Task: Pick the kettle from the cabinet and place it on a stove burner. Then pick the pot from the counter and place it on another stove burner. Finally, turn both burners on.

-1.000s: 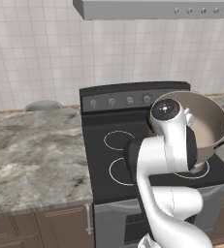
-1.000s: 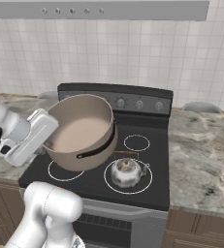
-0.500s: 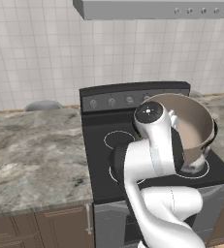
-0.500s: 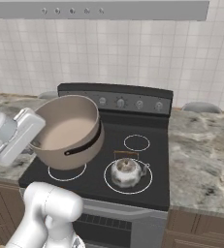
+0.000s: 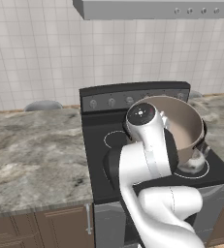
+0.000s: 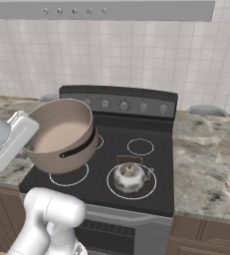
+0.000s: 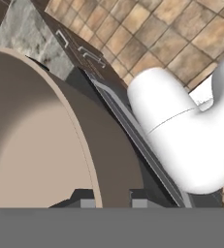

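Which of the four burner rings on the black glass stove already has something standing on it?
The front right ring: the small shiny silver kettle stands inside it; the others carry nothing, though the held beige pot overhangs the left ones.

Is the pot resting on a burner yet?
No. In the right base view the pot hangs tilted in the gripper above the front left burner ring, clear of the stove glass.

The gripper (image 7: 112, 201) has its jaws clamped on the pot's (image 6: 61, 132) rim, holding it tilted.
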